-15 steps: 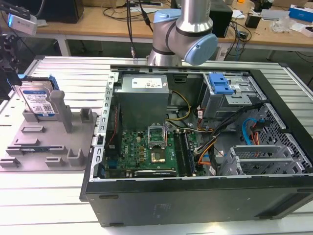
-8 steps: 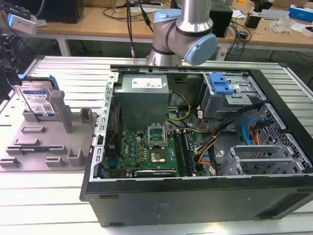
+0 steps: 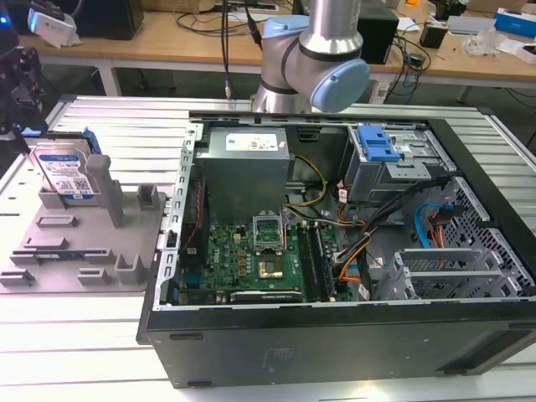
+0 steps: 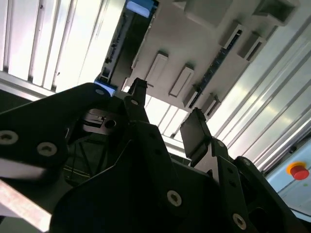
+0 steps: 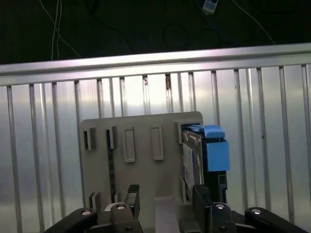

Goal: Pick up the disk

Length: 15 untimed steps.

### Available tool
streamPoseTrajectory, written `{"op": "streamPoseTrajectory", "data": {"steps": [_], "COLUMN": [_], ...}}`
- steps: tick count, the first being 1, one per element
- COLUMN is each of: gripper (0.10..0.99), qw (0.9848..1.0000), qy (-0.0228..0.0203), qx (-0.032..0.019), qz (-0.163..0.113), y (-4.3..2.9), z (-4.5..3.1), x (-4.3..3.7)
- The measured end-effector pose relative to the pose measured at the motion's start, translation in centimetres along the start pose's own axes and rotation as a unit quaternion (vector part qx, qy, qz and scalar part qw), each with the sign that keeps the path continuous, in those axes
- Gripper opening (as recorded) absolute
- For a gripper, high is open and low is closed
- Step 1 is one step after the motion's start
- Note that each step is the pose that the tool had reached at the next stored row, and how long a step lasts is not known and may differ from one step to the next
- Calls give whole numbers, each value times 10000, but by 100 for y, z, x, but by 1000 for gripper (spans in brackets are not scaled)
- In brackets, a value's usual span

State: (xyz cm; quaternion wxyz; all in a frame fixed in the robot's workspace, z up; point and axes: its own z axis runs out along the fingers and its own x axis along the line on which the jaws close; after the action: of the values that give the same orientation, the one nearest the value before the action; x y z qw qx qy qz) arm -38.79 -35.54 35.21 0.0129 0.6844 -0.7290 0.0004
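Gripper (image 5: 166, 194) w/ 2 fingers spread wide, empty, hangs over holder tray (image 5: 141, 124); disk (image 5: 188, 158) upright, untouched. We judge approach step; grab needs fingers straddling disk.

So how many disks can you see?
1. The disk stands on edge at the far corner of the grey tray, toward the exterior view's left. The computer case may hide others.
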Motion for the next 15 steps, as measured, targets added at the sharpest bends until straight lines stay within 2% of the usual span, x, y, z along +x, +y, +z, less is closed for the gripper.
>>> {"op": "streamPoseTrajectory", "data": {"steps": [3, 5, 6, 8, 15], "gripper": [557, 557, 557, 557, 557], "qw": [10000, 10000, 10000, 10000, 9998], "qy": [2, 3, 4, 4, 7], "qx": [1, 2, 1, 1, 5], "qz": [-18, -26, -29, -36, -204], "y": [9, 26, 36, 55, 150], "z": [-2, -4, -6, -7, 16], "x": [-116, -266, -316, -381, -384]}}
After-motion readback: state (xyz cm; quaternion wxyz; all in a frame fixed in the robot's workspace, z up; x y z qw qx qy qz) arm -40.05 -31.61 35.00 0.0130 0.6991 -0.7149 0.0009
